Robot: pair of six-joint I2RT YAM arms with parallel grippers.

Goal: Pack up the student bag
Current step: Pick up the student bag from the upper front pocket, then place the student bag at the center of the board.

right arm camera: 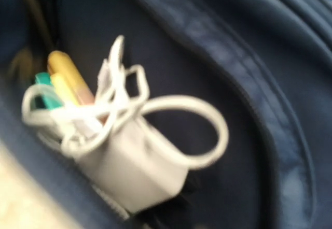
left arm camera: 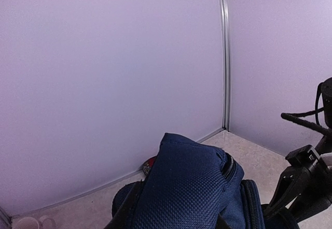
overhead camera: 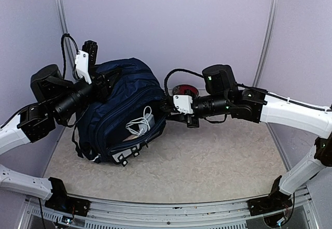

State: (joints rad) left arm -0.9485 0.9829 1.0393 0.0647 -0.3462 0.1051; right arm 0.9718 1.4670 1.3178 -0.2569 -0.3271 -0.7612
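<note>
The student bag (left arm camera: pixel 189 185) is matt navy woven cloth with a coarse, grainy weave. The charger block (right arm camera: pixel 132 174) looks like smooth white plastic, and its cable (right arm camera: pixel 210 130) is smooth with a slight sheen. The table (overhead camera: pixel 207 159) is pale, mottled and rough-looking, and the walls (overhead camera: pixel 171 27) are smooth and matt.

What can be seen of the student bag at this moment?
The student bag is a navy woven-fabric backpack held upright at a tilt on the left of the table, its zip pocket gaping open. Inside sit a white charger with looped cable and coloured pens. A fold of its top sits between the fingers of the left gripper; dark straps trail left.
</note>
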